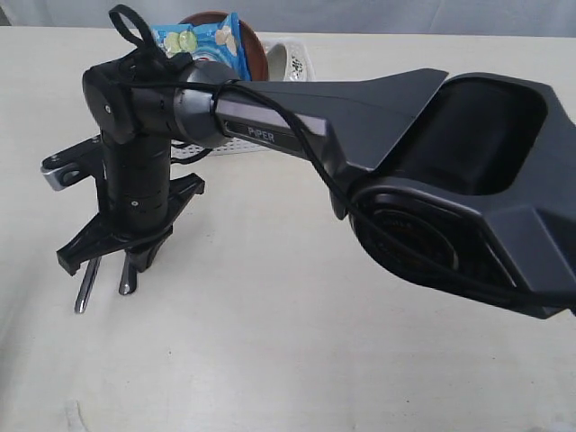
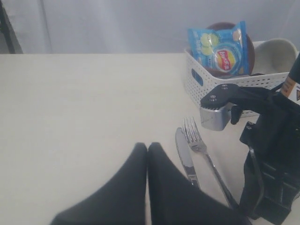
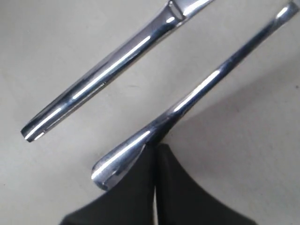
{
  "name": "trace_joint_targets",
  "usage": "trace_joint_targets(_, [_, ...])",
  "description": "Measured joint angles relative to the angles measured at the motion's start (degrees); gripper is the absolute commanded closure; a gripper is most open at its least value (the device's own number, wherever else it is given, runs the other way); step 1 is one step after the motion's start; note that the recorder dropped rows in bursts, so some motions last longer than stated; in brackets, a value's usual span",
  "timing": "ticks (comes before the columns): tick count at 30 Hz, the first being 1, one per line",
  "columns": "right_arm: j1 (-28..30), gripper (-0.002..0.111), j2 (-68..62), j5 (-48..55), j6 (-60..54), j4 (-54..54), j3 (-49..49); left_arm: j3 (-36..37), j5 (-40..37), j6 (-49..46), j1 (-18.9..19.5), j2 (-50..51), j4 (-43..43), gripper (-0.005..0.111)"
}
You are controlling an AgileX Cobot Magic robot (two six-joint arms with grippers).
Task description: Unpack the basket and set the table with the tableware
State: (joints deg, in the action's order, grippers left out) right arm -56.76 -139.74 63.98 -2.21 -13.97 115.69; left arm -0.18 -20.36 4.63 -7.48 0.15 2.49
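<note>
The shiny steel knife (image 2: 186,158) and fork (image 2: 200,144) are out, the round brown plate (image 2: 250,47) and white bowl (image 2: 276,54) wait in the white plastic basket (image 2: 211,80), and the left gripper (image 2: 147,146) and right gripper (image 3: 156,148) are pinched shut.

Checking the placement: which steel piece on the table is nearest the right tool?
The fork: its handle end lies right at the right tool's tips; the knife lies alongside, clear of them.

Basket (image 1: 304,61) mostly behind the arm (image 1: 360,108) (exterior view), fork (image 3: 187,97) tines cut off, bowl (image 1: 276,61) perhaps half hidden
</note>
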Motion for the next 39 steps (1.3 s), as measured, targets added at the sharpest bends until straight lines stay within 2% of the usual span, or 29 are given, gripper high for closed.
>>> trace_joint_targets(9, [-0.2,0.109,0.4,-1.0,-0.9,-0.7,0.0,0.0,0.0,0.0,0.0,0.0,0.0,0.107])
trace_joint_targets(23, [2.5,0.109,3.9,-19.4,1.2,2.8,1.5,0.0,0.0,0.0,0.0,0.0,0.0,0.107])
trace_joint_targets(39, [3.7,0.109,-2.0,-25.4,8.4,6.5,1.5,0.0,0.0,0.0,0.0,0.0,0.0,0.107])
